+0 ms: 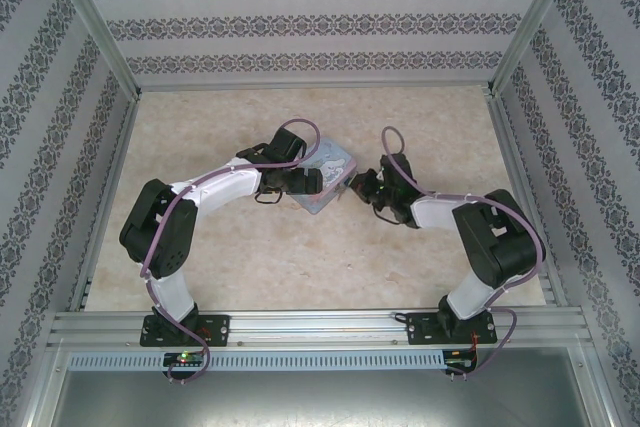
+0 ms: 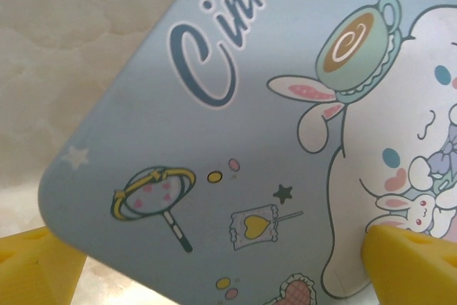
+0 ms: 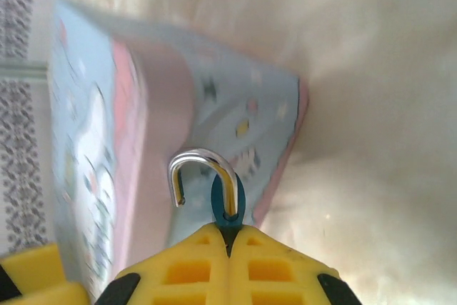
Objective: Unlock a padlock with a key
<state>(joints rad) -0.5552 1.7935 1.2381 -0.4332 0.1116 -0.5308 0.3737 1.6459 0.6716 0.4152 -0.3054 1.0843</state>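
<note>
My right gripper [image 3: 229, 237] is shut on the tiny teal padlock [image 3: 228, 202], whose body peeks out above the closed yellow fingertips. Its metal shackle [image 3: 203, 158] hooks up and left, with the free end out of the body. The pastel blue cartoon tin box [image 3: 164, 98] lies just beyond it. My left gripper [image 2: 221, 262] is open right over the tin's lid [image 2: 235, 126], with one yellow finger [image 2: 32, 262] off the tin's corner and the other finger [image 2: 410, 262] over the lid. The key is hidden. From above, both grippers meet at the tin [image 1: 335, 162].
The tin rests mid-table on the beige marbled tabletop [image 1: 250, 257]. Patterned walls with metal posts [image 1: 95, 22] enclose the table on three sides. Open tabletop lies in front of and behind the tin.
</note>
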